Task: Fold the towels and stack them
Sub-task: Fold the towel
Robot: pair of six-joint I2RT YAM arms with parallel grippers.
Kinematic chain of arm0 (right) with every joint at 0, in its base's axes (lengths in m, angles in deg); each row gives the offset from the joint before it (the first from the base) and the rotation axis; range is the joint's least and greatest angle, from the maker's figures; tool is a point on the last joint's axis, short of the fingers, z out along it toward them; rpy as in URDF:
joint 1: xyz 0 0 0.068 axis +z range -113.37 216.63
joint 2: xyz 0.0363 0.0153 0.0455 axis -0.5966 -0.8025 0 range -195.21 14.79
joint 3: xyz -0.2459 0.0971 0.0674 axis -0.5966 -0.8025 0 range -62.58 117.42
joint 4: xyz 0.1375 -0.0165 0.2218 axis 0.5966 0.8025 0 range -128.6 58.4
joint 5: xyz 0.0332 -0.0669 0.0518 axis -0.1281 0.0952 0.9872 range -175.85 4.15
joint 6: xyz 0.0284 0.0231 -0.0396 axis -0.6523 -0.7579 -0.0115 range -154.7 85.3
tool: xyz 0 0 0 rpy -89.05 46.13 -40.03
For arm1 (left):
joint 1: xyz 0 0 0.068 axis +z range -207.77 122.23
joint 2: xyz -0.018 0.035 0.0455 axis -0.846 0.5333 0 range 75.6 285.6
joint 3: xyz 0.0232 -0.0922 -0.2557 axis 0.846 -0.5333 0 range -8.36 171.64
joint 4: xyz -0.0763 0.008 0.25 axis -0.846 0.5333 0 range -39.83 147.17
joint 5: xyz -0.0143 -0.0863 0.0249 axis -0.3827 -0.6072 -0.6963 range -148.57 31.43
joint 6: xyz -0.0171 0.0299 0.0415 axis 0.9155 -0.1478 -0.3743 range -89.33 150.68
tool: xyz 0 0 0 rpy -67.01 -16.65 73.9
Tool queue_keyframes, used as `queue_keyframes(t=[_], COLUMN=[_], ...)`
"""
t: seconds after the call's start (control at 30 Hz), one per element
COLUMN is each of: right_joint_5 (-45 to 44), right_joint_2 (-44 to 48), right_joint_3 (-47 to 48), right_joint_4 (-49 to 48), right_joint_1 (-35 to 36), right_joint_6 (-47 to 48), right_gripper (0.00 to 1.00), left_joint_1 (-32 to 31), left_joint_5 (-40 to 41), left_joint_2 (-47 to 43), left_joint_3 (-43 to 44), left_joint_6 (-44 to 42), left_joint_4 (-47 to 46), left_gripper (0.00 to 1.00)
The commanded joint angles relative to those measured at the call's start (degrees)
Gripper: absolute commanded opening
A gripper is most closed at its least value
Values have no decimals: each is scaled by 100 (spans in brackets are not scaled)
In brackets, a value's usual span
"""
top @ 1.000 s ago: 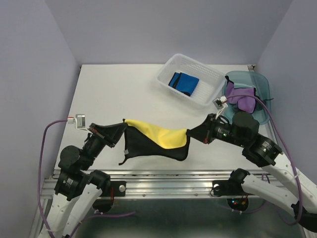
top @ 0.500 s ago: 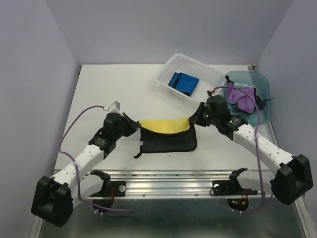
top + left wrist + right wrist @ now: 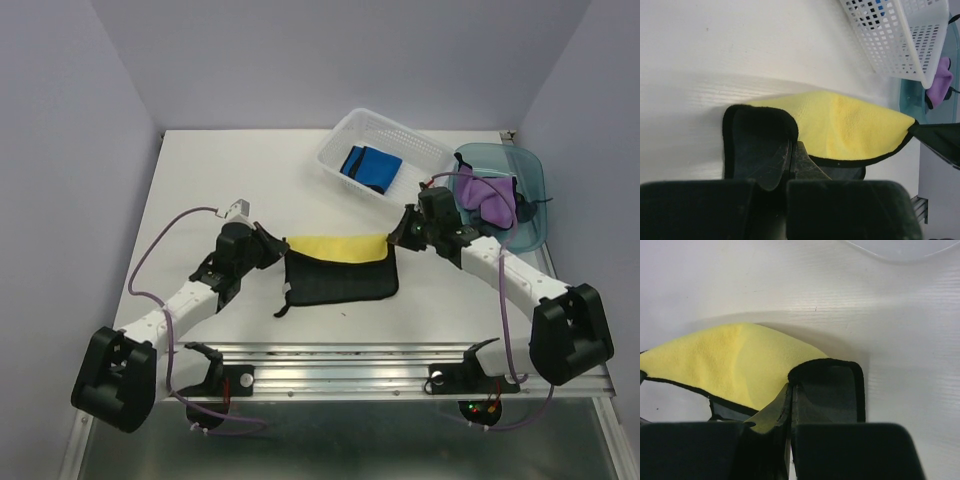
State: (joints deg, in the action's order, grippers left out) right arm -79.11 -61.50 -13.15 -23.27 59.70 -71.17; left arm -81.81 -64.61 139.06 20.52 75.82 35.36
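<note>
**Yellow towel half-folded between the two arms**

Each set of fingers is pressed together on one corner of the cloth: the left fingers pinch its left corner and the right fingers its right corner, with the towel stretched between them. A second ago it hung slack and close to the arm bases, with a wide yellow face showing. Now the held edge sits farther out over the counter, and the black backing lies flat on the near side of the fingers. Only a narrow yellow strip shows just beyond them. I judge the first fold to be still well open, with the release and any further folding yet to come.

The cloth is a soft, napped square, yellow on one face and black on the other, with a black bound edge that curls around each pinched corner. It drapes limply and so follows the fingers.

Well beyond the right fingers, a white slotted plastic basket holds a folded blue towel. Beside it, a translucent teal bin holds a crumpled purple towel.
</note>
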Motion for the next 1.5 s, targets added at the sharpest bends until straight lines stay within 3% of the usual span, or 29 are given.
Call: queue_keyframes(t=[0.0, 0.17, 0.7, 1.2, 1.47], right_joint_5=[72, 345, 2, 169, 293], right_joint_2=[-122, -255, -342, -378, -509], right_joint_3=[207, 190, 32, -293, -601], right_joint_4=[-215, -13, 593, 769, 410], right_joint_1=[-101, -127, -136, -145, -145], right_joint_6=[245, 342, 606, 773, 747], right_gripper=[1, 1, 1, 1, 1], left_joint_1=[-31, -250, -611, -647, -708], left_joint_5=[-116, -64, 156, 51, 86], left_joint_2=[-229, -343, -132, -97, 113], left_joint_3=[-453, -823, -1280, -1447, -1500], left_joint_6=[38, 205, 627, 671, 680], left_joint_4=[-382, -435, -444, -242, -418], left_gripper=[0, 0, 0, 0, 0])
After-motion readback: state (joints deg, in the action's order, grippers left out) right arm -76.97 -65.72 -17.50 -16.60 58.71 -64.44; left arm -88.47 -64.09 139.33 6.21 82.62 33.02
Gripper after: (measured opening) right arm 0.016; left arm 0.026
